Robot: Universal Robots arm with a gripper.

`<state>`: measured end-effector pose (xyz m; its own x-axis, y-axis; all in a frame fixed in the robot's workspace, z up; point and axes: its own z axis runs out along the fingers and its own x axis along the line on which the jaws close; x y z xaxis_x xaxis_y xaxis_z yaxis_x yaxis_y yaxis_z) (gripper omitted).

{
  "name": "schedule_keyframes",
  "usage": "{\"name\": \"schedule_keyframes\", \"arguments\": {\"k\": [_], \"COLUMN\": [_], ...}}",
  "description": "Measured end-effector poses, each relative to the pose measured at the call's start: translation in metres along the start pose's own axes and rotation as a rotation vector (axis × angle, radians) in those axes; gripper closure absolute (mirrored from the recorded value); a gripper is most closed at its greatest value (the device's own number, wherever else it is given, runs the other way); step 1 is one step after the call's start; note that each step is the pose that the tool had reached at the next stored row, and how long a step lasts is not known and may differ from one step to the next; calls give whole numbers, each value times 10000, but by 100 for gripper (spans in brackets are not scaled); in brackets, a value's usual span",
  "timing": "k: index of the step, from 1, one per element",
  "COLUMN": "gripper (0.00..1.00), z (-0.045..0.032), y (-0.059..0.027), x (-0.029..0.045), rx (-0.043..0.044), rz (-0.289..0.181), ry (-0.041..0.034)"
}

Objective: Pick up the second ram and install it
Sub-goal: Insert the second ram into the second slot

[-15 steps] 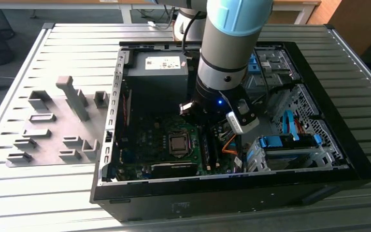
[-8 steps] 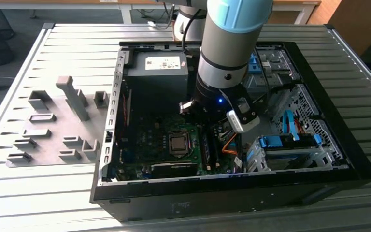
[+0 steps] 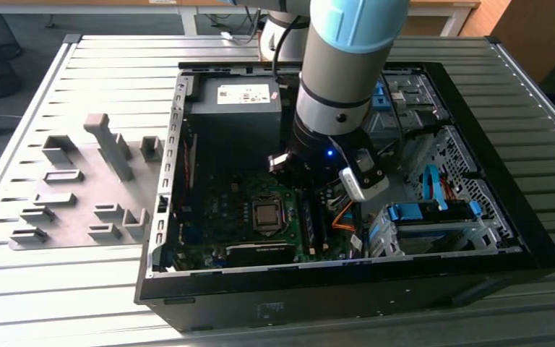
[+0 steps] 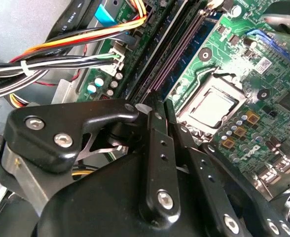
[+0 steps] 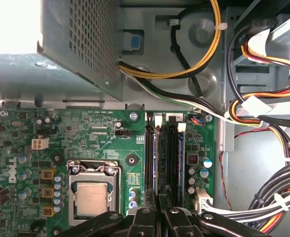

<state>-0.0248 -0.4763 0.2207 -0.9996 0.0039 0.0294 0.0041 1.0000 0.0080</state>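
The second ram [image 5: 156, 158] stands edge-on in a long black slot just beside the processor socket [image 5: 91, 197]. It appears as a thin bluish strip. In the second wrist view the same stick [image 4: 177, 54] runs down the slot and passes between my fingers. My gripper [image 5: 159, 200] sits over the middle of that slot, its two black fingers pressed close with the stick's edge between them. In the exterior view my gripper [image 3: 302, 181] reaches down into the open computer case [image 3: 162, 217], right of the processor. Another stick [image 5: 181, 158] stands in a parallel slot further from the socket.
Bundled cables [image 5: 263, 207] crowd the side of the slots away from the socket. The power supply box [image 3: 234, 108] fills the case's far left corner, and blue drive brackets [image 3: 432, 213] stand at the exterior view's right. A grey fixture plate [image 3: 75, 195] with blocks lies left of the case.
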Motion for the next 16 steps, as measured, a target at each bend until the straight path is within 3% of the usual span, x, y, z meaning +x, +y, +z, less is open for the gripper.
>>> {"name": "schedule_keyframes", "arguments": {"k": [7,16], "gripper": [86,86], "z": [43,41], "y": [-4,-14], "x": [-2,-2], "rx": [2,14], "rz": [-1,-1], "ry": [3,3]}}
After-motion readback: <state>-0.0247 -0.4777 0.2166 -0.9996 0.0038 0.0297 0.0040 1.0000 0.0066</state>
